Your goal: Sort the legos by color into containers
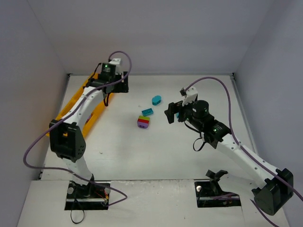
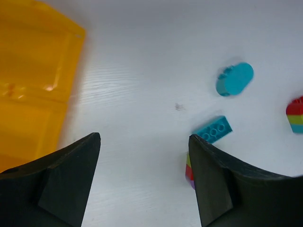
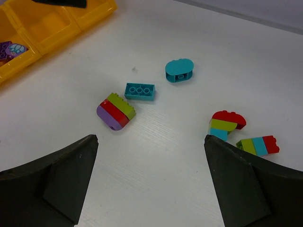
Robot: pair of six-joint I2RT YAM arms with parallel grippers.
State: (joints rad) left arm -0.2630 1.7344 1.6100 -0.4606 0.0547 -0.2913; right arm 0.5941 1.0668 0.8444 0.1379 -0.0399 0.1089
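Note:
The orange-yellow tray lies at the far left; it also shows in the left wrist view and the right wrist view, where a purple lego sits in one compartment. On the table lie a teal oval lego, a teal brick and a purple-red-green stack. The right wrist view also shows a red-green-teal stack and a green-teal-red stack. My left gripper is open and empty beside the tray's far end. My right gripper is open and empty, above the table right of the legos.
White walls close in the table at the back and both sides. Purple cables loop over both arms. The left arm's upper link hangs over the tray and hides most of it in the top view.

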